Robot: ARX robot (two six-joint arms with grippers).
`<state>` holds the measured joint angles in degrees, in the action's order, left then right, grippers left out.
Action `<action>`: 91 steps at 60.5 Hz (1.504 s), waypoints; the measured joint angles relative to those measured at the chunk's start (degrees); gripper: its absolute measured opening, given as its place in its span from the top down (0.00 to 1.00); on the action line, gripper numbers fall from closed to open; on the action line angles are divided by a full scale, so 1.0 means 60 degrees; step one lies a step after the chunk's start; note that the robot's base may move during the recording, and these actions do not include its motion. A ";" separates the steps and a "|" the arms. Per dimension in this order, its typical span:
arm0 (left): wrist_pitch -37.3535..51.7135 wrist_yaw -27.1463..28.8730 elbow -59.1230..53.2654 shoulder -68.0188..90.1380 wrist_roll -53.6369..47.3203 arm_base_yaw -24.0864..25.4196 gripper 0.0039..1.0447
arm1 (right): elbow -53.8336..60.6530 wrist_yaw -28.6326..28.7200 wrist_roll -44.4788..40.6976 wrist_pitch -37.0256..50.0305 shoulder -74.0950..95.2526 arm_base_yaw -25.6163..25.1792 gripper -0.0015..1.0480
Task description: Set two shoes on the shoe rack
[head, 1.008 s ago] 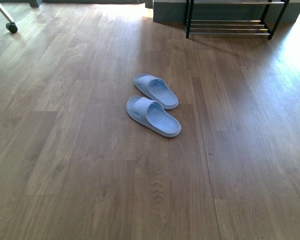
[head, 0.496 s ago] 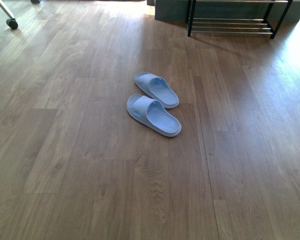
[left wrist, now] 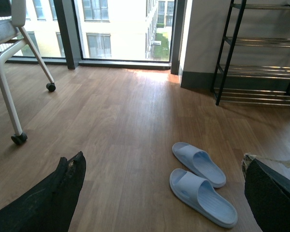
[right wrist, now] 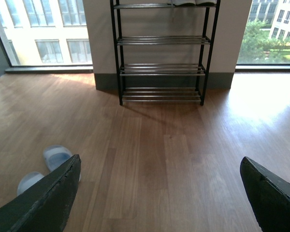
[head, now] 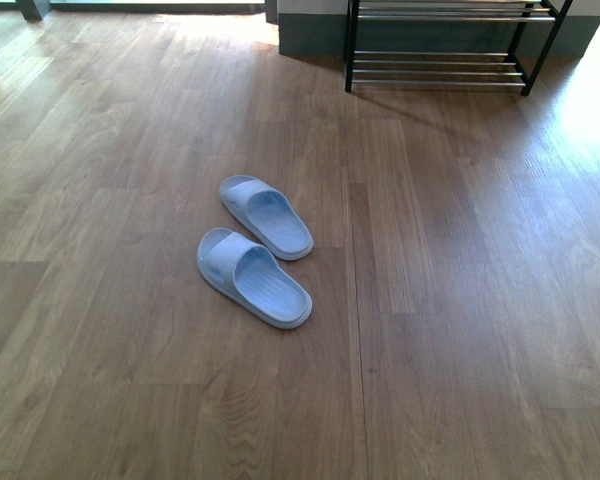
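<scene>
Two shoes (head: 255,275) side by side on floor (head: 460,300), shoe rack (head: 435,72) behind, rightward

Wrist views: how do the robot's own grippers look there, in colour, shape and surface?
The left gripper has two black, matte jaws that taper to blunt tips; one tip has a rough, worn edge, the other carries a pale scrap on top. The right gripper has similar dark, grainy jaws. No cables or markings show; the front view shows no arm.

The wood-plank floor (head: 460,300) carries a pair of pale blue slippers (head: 255,280) lying close side by side, and farther off a black shoe rack (head: 435,70) stands.
</scene>
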<state>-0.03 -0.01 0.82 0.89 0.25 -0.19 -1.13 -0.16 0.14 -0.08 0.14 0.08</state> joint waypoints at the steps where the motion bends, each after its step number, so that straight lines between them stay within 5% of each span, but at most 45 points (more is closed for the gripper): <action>1: 0.0000 0.0000 0.0000 0.0000 0.0000 0.0000 0.09 | 0.0000 0.0000 0.0004 0.0000 0.0000 0.0000 0.09; 22: 0.0000 0.0000 0.0000 0.0000 0.0000 0.0000 0.09 | 0.0000 0.0004 0.0000 0.0000 0.0007 0.0000 0.09; 30: -0.2091 0.2987 0.0809 0.1555 0.1934 -0.0922 0.09 | 0.0000 0.0004 0.0004 0.0000 0.0004 0.0000 0.09; 32: -0.2120 0.3118 0.0874 0.2025 0.2382 -0.0929 0.09 | 0.0000 0.0007 0.0004 0.0000 0.0004 0.0000 0.09; 40: -0.1344 0.2903 0.1384 0.4492 0.3617 -0.0823 0.09 | 0.0000 0.0007 0.0000 0.0000 0.0004 0.0000 0.09; 47: 0.0994 0.2783 0.2379 0.8950 0.4080 -0.1126 0.09 | 0.0000 0.0004 0.0004 0.0000 0.0004 0.0000 0.09; 67: 0.4142 0.3337 0.5162 1.7405 0.2962 -0.2255 0.09 | 0.0000 0.0007 0.0000 0.0000 0.0004 0.0000 0.09; 79: 0.4371 0.3472 0.6998 2.0582 0.2459 -0.2200 0.09 | 0.0000 0.0007 0.0000 0.0000 0.0004 0.0000 0.09; 91: 0.3971 0.2484 0.9635 2.3744 0.2408 -0.2189 0.09 | 0.0000 0.0007 0.0004 0.0000 0.0004 0.0000 0.09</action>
<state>23.79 14.90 58.63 143.35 14.70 -13.32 -1.13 -0.12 0.16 -0.08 0.16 0.08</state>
